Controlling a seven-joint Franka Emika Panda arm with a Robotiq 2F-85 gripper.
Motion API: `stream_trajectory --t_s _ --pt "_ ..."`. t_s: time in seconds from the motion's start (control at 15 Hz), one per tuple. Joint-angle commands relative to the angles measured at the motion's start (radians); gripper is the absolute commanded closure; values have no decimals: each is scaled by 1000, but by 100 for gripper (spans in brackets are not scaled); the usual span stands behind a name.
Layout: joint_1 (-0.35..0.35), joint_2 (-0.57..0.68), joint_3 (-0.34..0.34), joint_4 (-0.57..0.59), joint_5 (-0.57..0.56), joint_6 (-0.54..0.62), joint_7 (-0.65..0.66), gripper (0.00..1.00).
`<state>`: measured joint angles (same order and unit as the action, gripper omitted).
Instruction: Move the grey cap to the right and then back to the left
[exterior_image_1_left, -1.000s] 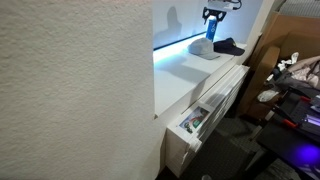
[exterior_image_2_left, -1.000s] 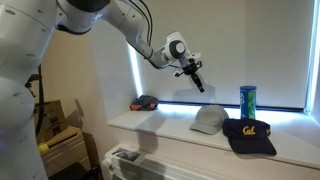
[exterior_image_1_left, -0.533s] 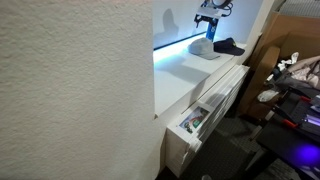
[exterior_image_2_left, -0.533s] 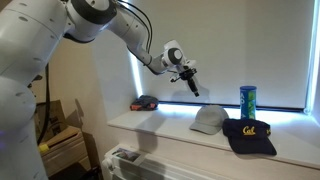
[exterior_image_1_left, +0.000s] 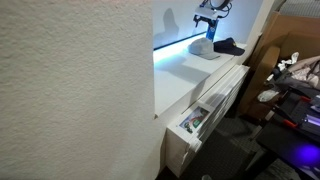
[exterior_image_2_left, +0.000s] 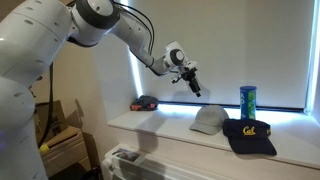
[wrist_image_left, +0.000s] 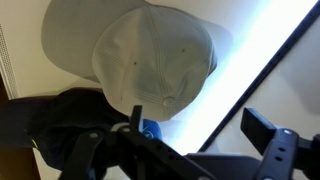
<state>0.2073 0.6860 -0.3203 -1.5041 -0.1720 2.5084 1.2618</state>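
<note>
Windowsill holds grey cap just beside a navy Cal cap; gripper hovers above the grey cap, clear of it, jaws seemingly apart, empty.

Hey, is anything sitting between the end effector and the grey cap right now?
Nothing visible does. The end effector hangs in open air above the grey cap, and the wrist view shows the cap uncovered. A navy cap lies close beside it on the sill.

The gripper runs off my wrist view's bottom edge and hides part of the dark cap. I only get a sliver of the blue bottle.
</note>
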Motion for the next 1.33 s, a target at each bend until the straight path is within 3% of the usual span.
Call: stream_trajectory --t_s 0.0,0.07,0.13,0.33,0.53,0.67,0.73,1.0,1.27 --pt "-101 -16 50 16 81 -17 12 0" --pt "-130 -9 62 31 113 -39 -4 0" --pt "-81 -4 30 15 56 -8 18 0" --pt "-128 -2 46 21 87 -9 11 0" --pt "-218 45 165 91 202 -155 -134 0" --pt "-287 39 192 87 261 -257 -239 0" --pt "-200 26 144 51 210 -177 -133 0" --pt "-209 31 144 55 216 -186 -145 0" --pt "-198 67 104 28 208 100 -77 0"
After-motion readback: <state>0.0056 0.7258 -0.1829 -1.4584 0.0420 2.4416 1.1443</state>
